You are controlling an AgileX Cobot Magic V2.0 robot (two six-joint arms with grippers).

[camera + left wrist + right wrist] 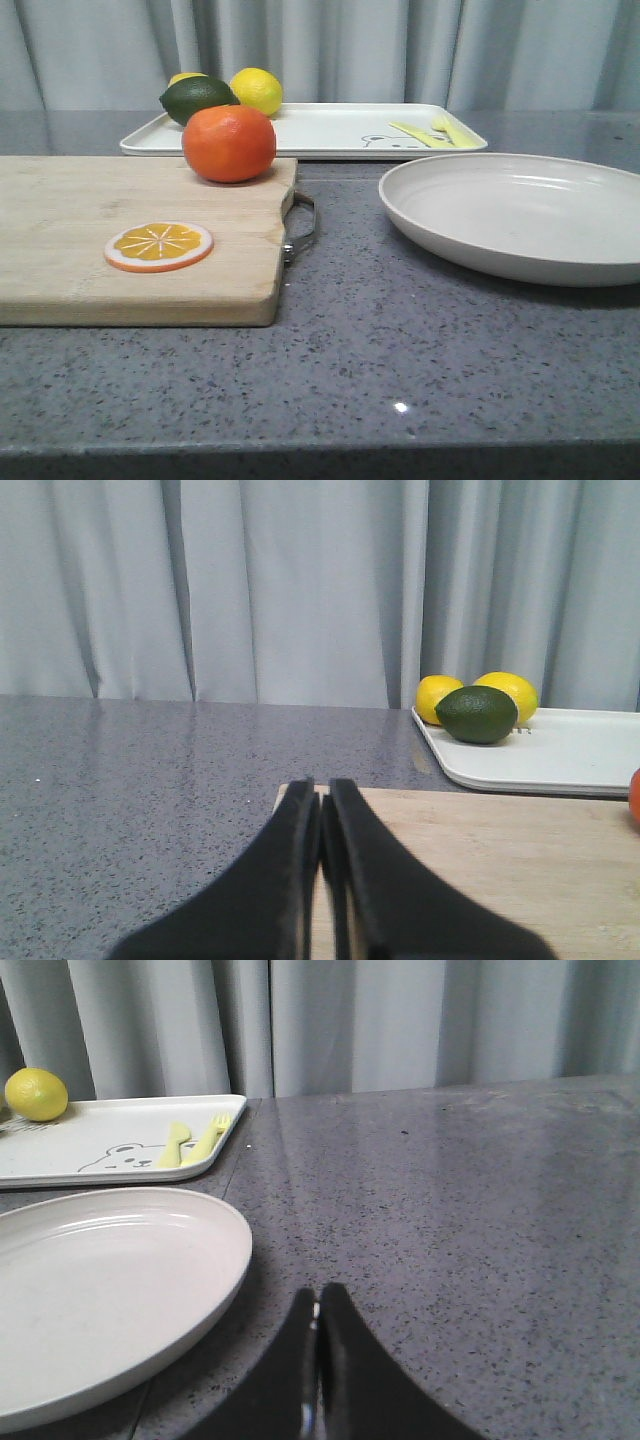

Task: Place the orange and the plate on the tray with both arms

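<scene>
The orange (229, 142) sits at the far edge of the cutting board (80, 230), well apart from the left gripper (322, 810), whose fingers are pressed together on nothing. The plate (520, 215), bare, lies on the counter at the orange's 3 o'clock, near the clenched right gripper (317, 1315). At 12 o'clock, the tray (320, 135) holds a lime (198, 98), two lemons (257, 90) and yellow cutlery (435, 132).
</scene>
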